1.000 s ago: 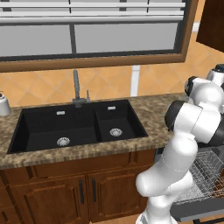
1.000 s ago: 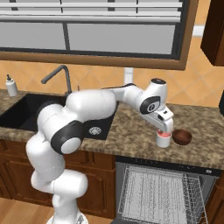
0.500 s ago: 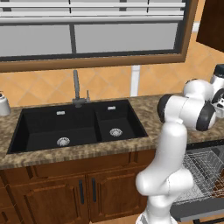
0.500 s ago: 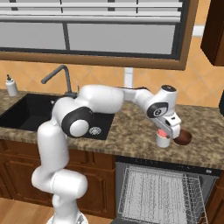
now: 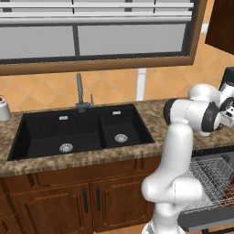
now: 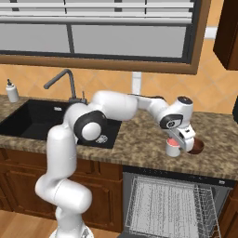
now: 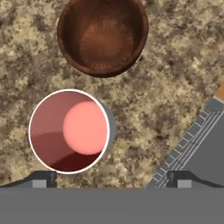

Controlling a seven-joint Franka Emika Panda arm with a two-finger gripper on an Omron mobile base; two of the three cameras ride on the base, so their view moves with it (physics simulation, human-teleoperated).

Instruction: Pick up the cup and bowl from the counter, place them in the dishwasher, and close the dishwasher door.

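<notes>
My gripper (image 6: pixel 184 141) hangs open just above the counter (image 6: pixel 139 139), pointing down over the cup and the bowl. The cup (image 7: pixel 69 131) is red inside with a white rim and stands upright under the left fingertip (image 7: pixel 42 179). The brown bowl (image 7: pixel 103 37) sits close beyond it, upright and apart from the cup. Nothing is between the fingers. From the right base view the cup (image 6: pixel 172 148) shows left of the hand and the bowl (image 6: pixel 198 147) to its right. Below the counter edge the dishwasher (image 6: pixel 167 204) stands open with its pale wire rack (image 5: pixel 212 180) pulled out.
A black double sink (image 5: pixel 82 132) with a grey faucet (image 5: pixel 80 93) lies left of the arm. A small soap bottle (image 6: pixel 12 90) stands at the far left by the wall. Wooden cabinets (image 5: pixel 91 201) run under the counter. A dark wall cabinet (image 6: pixel 228 32) hangs at the upper right.
The hand has swung further right and dropped lower over the cup and bowl. The jaws stayed wide; cup and bowl have not moved.
</notes>
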